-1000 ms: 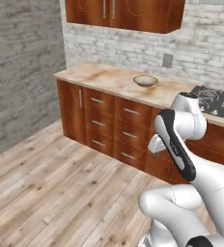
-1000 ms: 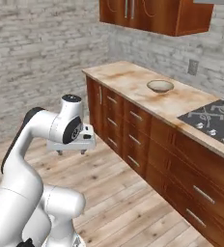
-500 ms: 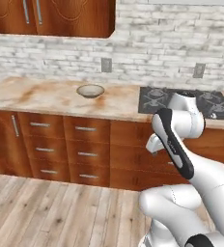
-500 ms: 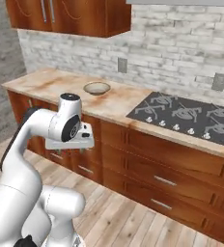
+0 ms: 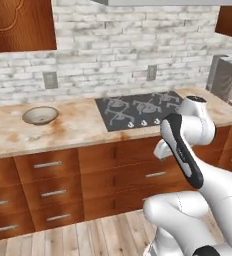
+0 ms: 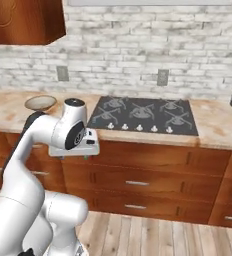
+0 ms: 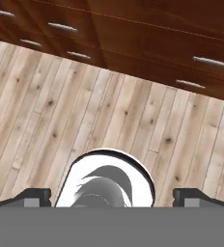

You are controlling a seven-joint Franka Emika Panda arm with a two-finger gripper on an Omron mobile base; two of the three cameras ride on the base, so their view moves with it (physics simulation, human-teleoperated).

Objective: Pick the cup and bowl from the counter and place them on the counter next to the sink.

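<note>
The beige-tan bowl sits on the marble-like counter left of the stovetop; in the right base view the bowl shows just beyond my arm's elbow. My gripper hangs in front of the cabinet drawers, below counter height, pointing down at the floor. In the hand view its two fingertips stand wide apart, open, with nothing between them, over the wood floor. The green cup and the sink are out of view.
A dark stovetop with grates and knobs fills the counter's middle. A grey appliance stands at the far right. Reddish-brown drawers with silver handles run below; upper cabinets hang above left.
The whole scene has slid left in both base views: the base has turned to the right. The bowl now lies far left, the stovetop in the middle. The arm's pose is unchanged.
</note>
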